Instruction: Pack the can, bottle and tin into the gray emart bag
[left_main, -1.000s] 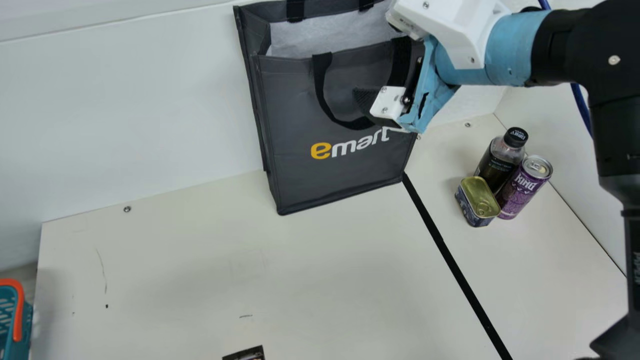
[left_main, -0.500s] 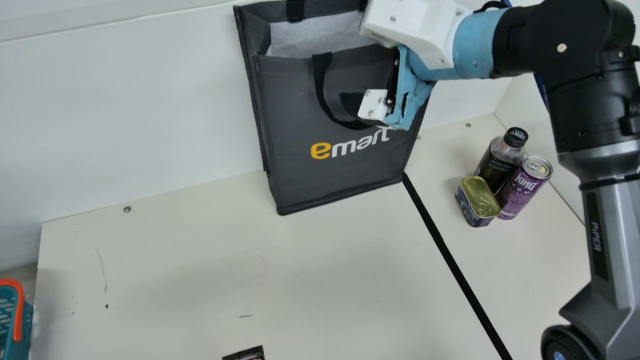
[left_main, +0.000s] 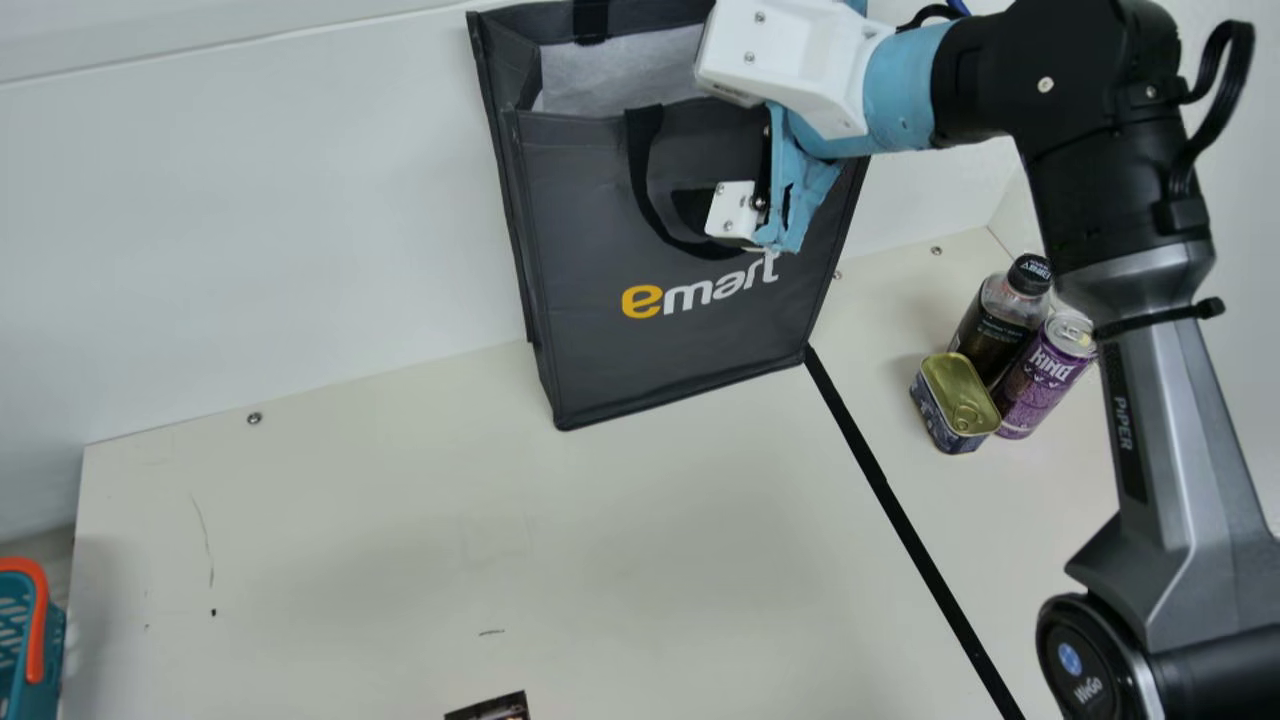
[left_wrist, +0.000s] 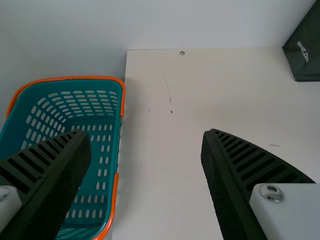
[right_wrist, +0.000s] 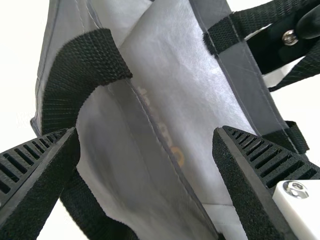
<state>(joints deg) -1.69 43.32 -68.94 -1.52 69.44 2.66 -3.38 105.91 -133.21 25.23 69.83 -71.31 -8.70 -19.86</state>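
Main view: gray emart bag (left_main: 660, 350) upright at the back of the desk (left_main: 400, 530), mouth up, against the wall. Can (left_main: 1042, 380), bottle (left_main: 988, 340) and tin (left_main: 958, 400) are outside it, in a tight cluster on the desk, right of the black line (left_main: 900, 515). All upright; tin nearest the camera.
Right gripper (left_main: 692, 208): in front of the bag by its front strap (left_main: 645, 165), jaws open, holding nothing. Can't tell if they touch fabric.
Left gripper (left_wrist: 146, 136): jaws wide apart and empty, above desk and teal basket (left_wrist: 75, 78).
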